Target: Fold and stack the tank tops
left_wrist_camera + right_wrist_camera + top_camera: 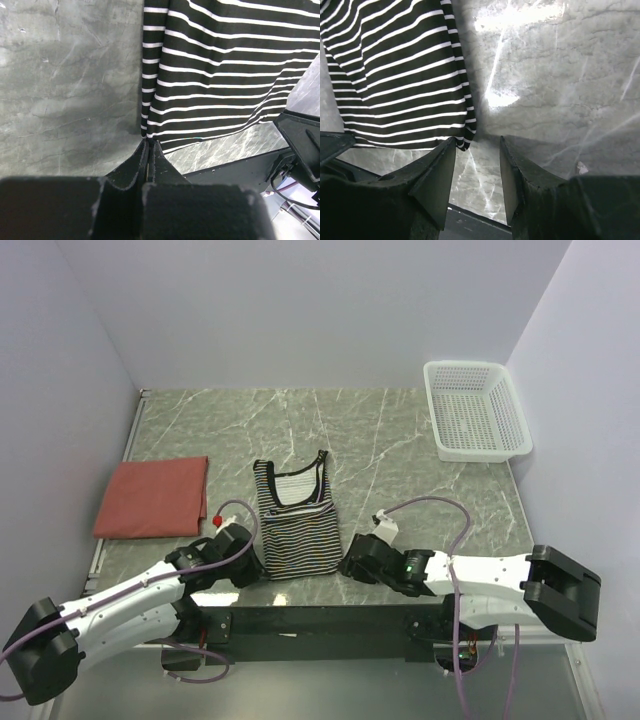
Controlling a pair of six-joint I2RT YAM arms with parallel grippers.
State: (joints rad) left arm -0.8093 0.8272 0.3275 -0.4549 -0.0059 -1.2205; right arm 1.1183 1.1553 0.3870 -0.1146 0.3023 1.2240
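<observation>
Striped tank top (297, 530) lies flat, centre-front; left gripper (256, 564) pinches its near-left corner, right gripper (346, 566) gapes empty just beside the other corner. One-sided pulling could skew and bunch the cloth.

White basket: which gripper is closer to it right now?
Right. The right gripper is at the striped top's near right corner, on the same side as the basket; the left gripper is at the top's near left corner, farther away.
</observation>
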